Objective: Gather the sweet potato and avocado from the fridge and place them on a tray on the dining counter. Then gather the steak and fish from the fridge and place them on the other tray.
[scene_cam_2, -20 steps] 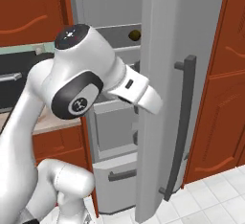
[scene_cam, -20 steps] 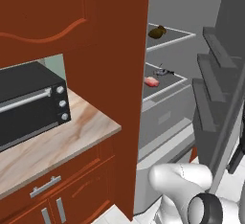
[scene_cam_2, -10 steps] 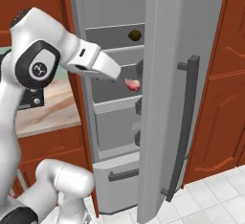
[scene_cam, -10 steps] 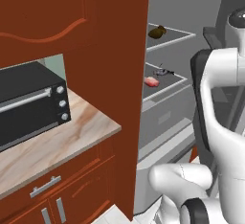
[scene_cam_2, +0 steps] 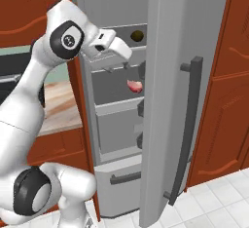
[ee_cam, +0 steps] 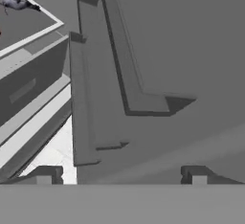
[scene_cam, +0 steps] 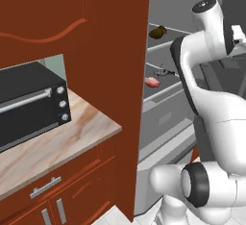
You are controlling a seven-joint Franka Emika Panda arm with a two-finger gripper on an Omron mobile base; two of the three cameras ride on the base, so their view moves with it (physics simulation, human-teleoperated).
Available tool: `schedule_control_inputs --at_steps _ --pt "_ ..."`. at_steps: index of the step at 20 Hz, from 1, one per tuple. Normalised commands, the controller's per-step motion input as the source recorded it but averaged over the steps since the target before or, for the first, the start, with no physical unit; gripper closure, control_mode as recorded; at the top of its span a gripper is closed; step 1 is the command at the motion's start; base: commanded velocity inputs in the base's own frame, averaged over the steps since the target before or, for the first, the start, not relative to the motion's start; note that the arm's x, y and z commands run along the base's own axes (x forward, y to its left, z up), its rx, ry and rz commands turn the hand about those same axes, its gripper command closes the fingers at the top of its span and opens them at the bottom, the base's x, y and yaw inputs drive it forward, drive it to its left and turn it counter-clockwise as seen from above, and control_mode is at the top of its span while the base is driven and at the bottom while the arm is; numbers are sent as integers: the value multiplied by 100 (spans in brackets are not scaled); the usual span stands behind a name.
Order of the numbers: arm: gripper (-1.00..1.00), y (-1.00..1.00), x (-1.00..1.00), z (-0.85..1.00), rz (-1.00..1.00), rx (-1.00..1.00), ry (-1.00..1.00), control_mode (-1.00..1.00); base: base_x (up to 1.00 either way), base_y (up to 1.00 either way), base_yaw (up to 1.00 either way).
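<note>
We face the open fridge [scene_cam_2: 160, 51] between red-brown cabinets, a toaster oven [scene_cam: 29, 101] on the marbled table [scene_cam: 57, 144] at left. The steak [scene_cam_2: 134, 85] lies flat mid-shelf. The hand view adds door shelves beneath the empty, wide-open claw [ee_cam: 119, 175].

A kitchen: open fridge [scene_cam_2: 165, 76], toaster oven [scene_cam: 29, 104], red-brown wooden cabinets [scene_cam: 72, 22].

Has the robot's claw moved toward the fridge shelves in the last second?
Yes. In the right base view the claw has swung up and left, from in front of the fridge door to just above the steak on its shelf.
</note>
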Motion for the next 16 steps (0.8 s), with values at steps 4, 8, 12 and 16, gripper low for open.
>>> schedule_control_inputs --at_steps 4,8,12,16 --pt "-100 -1 89 -3 0 -2 17 -100 0 0 0" --pt "-100 -31 85 -22 0 -5 17 -100 0 0 0" --pt "-100 -59 78 -37 0 0 16 -100 0 0 0" --pt "-100 -79 51 -27 0 0 9 -100 0 0 0"
